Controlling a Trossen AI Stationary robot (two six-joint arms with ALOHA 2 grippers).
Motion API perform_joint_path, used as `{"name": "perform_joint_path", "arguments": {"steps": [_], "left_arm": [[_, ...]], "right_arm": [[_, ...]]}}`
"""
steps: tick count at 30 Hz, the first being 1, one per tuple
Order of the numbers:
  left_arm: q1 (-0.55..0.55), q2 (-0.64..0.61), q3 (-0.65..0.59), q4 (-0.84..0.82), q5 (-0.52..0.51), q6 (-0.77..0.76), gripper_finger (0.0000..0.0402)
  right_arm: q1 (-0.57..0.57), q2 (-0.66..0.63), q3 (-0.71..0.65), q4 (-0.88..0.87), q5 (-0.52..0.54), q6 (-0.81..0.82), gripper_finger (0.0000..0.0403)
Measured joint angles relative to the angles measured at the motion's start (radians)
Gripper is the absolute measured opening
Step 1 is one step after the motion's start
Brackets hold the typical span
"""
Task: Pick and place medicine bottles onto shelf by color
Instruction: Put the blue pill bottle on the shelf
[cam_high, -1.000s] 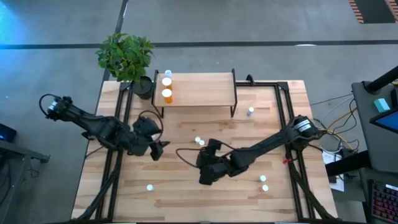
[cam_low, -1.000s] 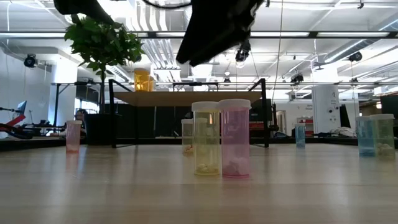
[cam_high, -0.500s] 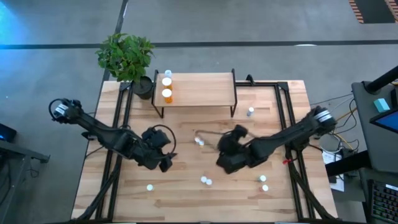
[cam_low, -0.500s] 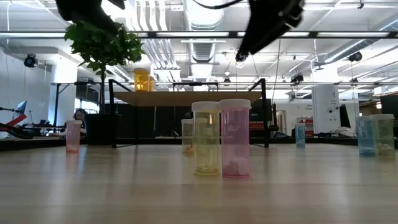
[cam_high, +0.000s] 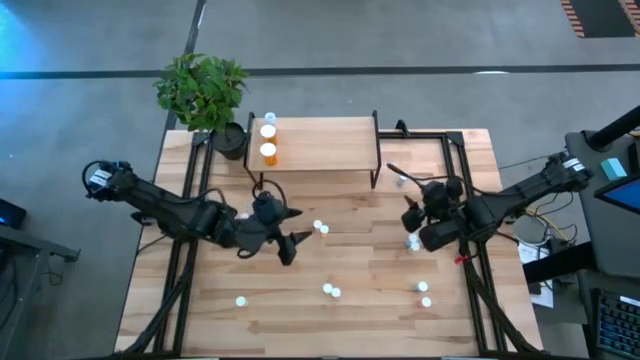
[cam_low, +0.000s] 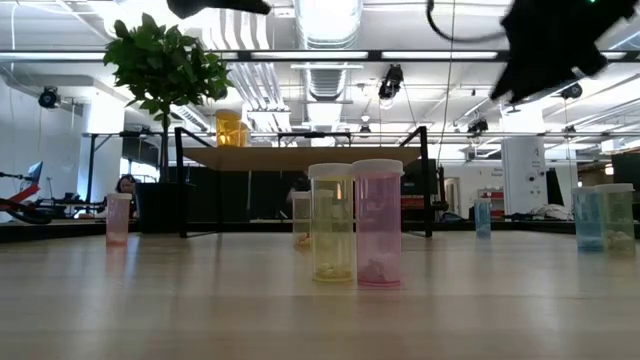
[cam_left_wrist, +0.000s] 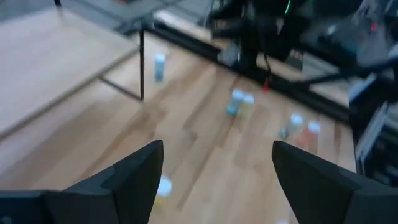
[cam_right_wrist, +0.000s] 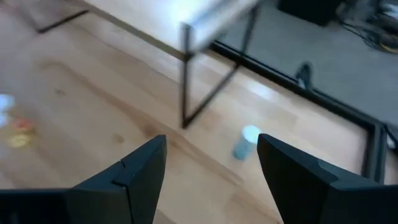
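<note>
Left gripper (cam_high: 292, 245) hovering open and empty mid-table, right gripper (cam_high: 408, 212) hanging open and empty near the shelf's (cam_high: 320, 143) right legs, two orange bottles (cam_high: 268, 142) sitting at the shelf's left end, others scattered across the table (cam_high: 460, 300).

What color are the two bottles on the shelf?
Orange bottles with white caps, clearest in the high view.

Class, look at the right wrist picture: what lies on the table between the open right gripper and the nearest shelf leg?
One teal bottle stands on the table between the open right gripper and the shelf leg, seen in the right wrist view.
</note>
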Motion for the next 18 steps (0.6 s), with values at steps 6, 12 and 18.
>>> {"name": "perform_joint_path", "arguments": {"steps": [6,12,18], "left_arm": [[0.086,0.045,-0.001,0.15,-0.008,0.287,0.0283],[0.182,0.14,0.001,0.304,-0.056,0.371,0.0283],[0.275,0.216,0.055,0.419,0.047,0.374,0.0283]], "right_arm": [[0.0,-0.072,-0.195,0.016,0.119,0.235,0.0242],[0.0,-0.054,-0.348,0.158,0.165,0.204,0.0242],[-0.003,-0.036,-0.488,0.354,0.166,0.254,0.0242]]}}
